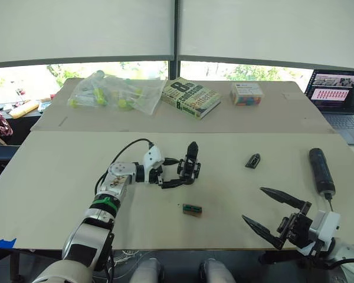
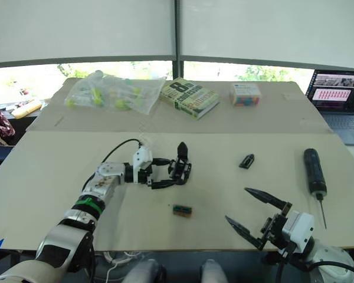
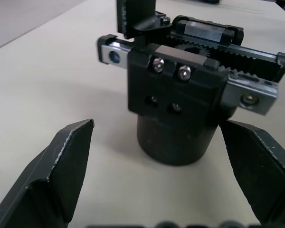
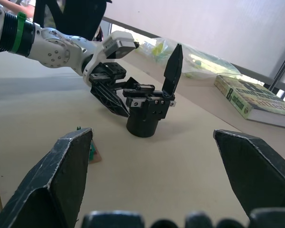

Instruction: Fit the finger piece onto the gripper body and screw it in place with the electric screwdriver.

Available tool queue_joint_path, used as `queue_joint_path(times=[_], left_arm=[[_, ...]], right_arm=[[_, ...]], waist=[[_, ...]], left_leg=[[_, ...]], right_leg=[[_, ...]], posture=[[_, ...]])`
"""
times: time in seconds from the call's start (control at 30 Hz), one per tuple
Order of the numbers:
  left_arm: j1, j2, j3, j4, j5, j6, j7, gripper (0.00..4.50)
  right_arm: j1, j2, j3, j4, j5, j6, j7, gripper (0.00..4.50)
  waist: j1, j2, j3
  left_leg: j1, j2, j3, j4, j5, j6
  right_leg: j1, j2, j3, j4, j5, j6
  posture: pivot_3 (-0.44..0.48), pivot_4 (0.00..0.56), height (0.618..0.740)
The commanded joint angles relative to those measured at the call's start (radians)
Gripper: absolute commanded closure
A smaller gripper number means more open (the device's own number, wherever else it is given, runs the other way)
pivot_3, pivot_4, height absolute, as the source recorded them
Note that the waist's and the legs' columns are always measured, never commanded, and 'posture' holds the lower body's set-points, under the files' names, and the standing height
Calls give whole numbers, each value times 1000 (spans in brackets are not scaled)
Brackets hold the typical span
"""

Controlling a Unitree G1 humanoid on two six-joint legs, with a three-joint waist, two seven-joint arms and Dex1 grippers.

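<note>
Black finger piece (image 1: 253, 160) lies loose mid-table, unfitted, and the electric screwdriver (image 1: 320, 170) rests untouched by the right edge. Left gripper (image 1: 178, 171) nears the gripper body (image 1: 189, 167) with jaws spread, not yet clamped; right gripper (image 1: 273, 214) hangs wide open near the front edge.

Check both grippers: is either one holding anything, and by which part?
Nothing is held. The left gripper is open, its fingertips just short of the gripper body's round base. The right gripper is open and empty.

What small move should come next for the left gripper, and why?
Probably move the left gripper forward around the gripper body: its open fingers do not yet flank the round base. The finger piece lies apart on the table.
</note>
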Motion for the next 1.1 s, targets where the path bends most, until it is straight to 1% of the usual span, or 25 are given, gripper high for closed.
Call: queue_joint_path(times=[0.03, 0.2, 0.27, 0.3, 0.37, 0.4, 0.5, 0.63, 0.77, 0.93, 1.1], left_arm=[[-24, -12, 3, 29, 11, -38, -30, 24], [-47, -44, 3, 95, 38, -89, -23, 24], [-55, -59, 12, 111, 34, -92, -25, 552], [-57, -66, 13, 117, 32, -98, -36, 898], [-56, -76, 11, 126, 37, -108, -42, 1842], [-56, -80, 11, 131, 41, -115, -42, 2234], [-53, -88, 18, 137, 47, -142, -17, 2234], [-28, -90, 24, 84, 52, -144, 35, 2234], [35, -95, 19, -48, 52, -86, 108, 2234], [112, -103, -12, -211, 80, 7, 197, 2234], [162, -106, -37, -303, 88, 66, 240, 2234]], right_arm=[[10, 0, -13, -45, 10, -8, -19, 0], [20, -1, -11, -54, 6, -9, -31, 0], [21, -1, -11, -56, 6, -9, -32, 0], [22, -2, -11, -55, 7, -9, -31, 0], [23, -4, -11, -54, 7, -11, -29, 0], [23, -4, -10, -52, 7, -11, -29, 0], [24, -3, -7, -52, 6, -12, -28, 0], [30, -1, -5, -53, 5, -14, -28, 0], [36, 2, 0, -53, 1, -16, -30, 0], [31, 2, 9, -51, -3, -14, -33, 0], [18, -6, 13, -42, 1, -12, -26, 0]], waist=[[0, 0, 0], [5, 0, 0], [6, 0, 0], [6, 0, 0], [6, 0, 0], [6, 0, 0], [6, 0, 0], [9, 0, 0], [9, 0, 0], [10, 0, 0], [13, 0, 0]], left_leg=[[0, 0, 0, 0, 0, 0], [0, 0, 0, 0, 0, 0], [0, -1, 0, 1, 0, 0], [0, -1, 0, 1, 0, 0], [0, -1, 0, 1, 0, 0], [0, -1, 0, 1, 0, 0], [0, -1, 0, 1, 0, 0], [0, -1, 0, 1, 0, 0], [0, 0, 0, 1, 0, 0], [0, 0, 0, 1, 0, 0], [0, 0, 0, 1, 0, 0]], right_leg=[[0, 0, 0, 0, 0, 0], [0, 0, 0, 0, 0, 0], [1, -1, 0, 0, 0, 1], [1, -1, 0, 0, 0, 1], [1, -1, 0, 0, 0, 1], [1, -1, 0, 0, 0, 1], [1, -1, 0, 0, 0, 1], [1, -1, 0, 0, 0, 1], [1, -1, 0, 0, 0, 1], [1, -1, 0, 0, 0, 1], [1, -1, 0, 0, 0, 1]], posture=[[0, 150, 740], [0, 150, 740], [0, 150, 740], [0, 150, 740], [0, 150, 740], [0, 150, 740], [0, 150, 740], [0, 150, 740], [0, 150, 740], [0, 150, 740], [0, 150, 740]])
